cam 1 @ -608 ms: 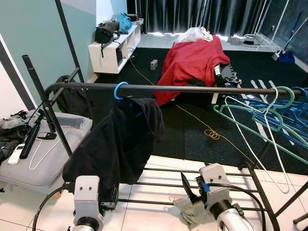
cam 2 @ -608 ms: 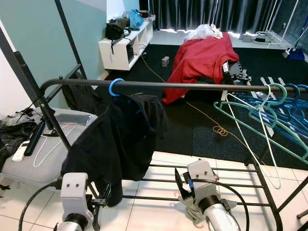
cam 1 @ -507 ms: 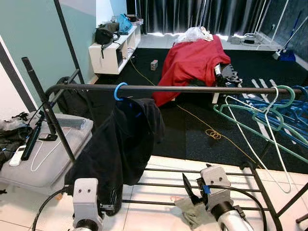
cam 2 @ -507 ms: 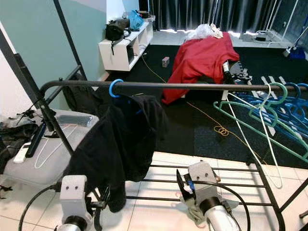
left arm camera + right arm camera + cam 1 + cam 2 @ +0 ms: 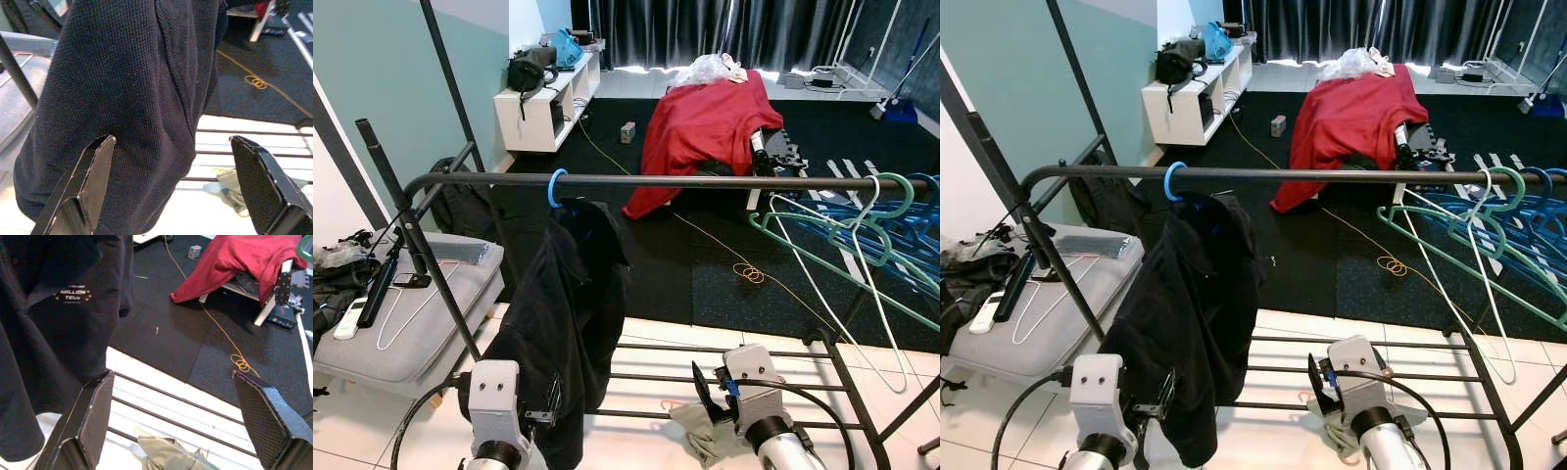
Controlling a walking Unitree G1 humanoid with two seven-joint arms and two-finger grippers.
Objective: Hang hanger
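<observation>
White lettering on the black shirt [image 5: 58, 333] reads "MILLION TEUs" between small stars. The shirt hangs from a blue hanger [image 5: 555, 184] hooked over the black rail [image 5: 705, 181], left of the green and blue hangers [image 5: 862, 235] bunched at the rail's right end. Both arms are held low and forward before the rack. The left gripper [image 5: 171, 191] is spread wide, its fingers in front of the shirt's lower part. The right gripper [image 5: 176, 426] is also spread wide, above a grey cloth [image 5: 166, 453] on the floor.
</observation>
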